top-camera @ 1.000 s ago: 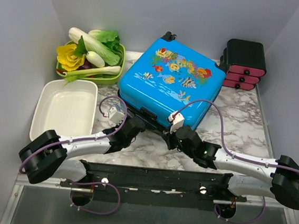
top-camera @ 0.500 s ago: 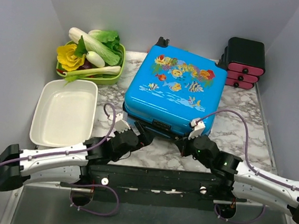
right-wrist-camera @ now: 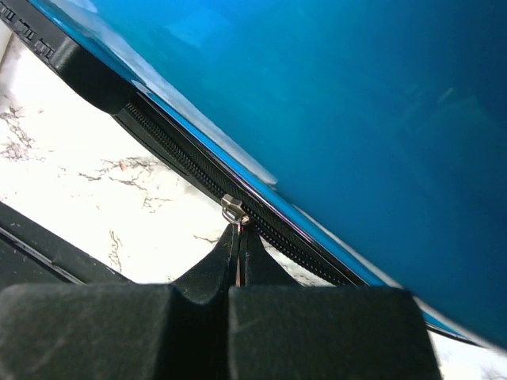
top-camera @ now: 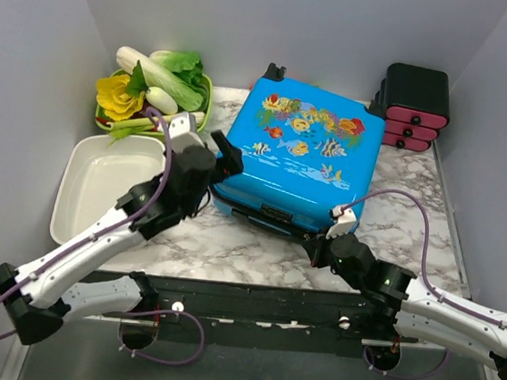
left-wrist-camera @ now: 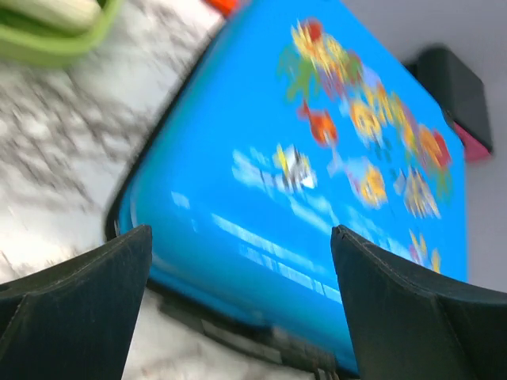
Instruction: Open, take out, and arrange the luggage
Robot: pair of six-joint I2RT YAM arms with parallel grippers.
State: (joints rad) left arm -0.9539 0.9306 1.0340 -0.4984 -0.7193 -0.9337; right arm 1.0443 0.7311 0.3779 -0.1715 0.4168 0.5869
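The bright-blue luggage (top-camera: 297,158) with fish prints lies flat and closed on the marble table. My left gripper (top-camera: 222,171) hovers at its left edge, jaws wide open and holding nothing. In the left wrist view the luggage (left-wrist-camera: 317,182) fills the space beyond the open left gripper (left-wrist-camera: 242,231). My right gripper (top-camera: 315,245) is at the luggage's near right corner. In the right wrist view the right gripper (right-wrist-camera: 238,229) is shut on the metal zipper pull (right-wrist-camera: 233,209), on the black zipper under the blue shell (right-wrist-camera: 356,103).
A green tray of vegetables (top-camera: 154,100) stands at the back left, with a white dish (top-camera: 110,190) in front of it. A black box with pink drawers (top-camera: 414,107) sits at the back right, beside the luggage.
The left gripper let go and opened wide, then rose from the luggage's near edge to its left side. The luggage turned squarer to the table. The right gripper stayed shut and moved right with the luggage.
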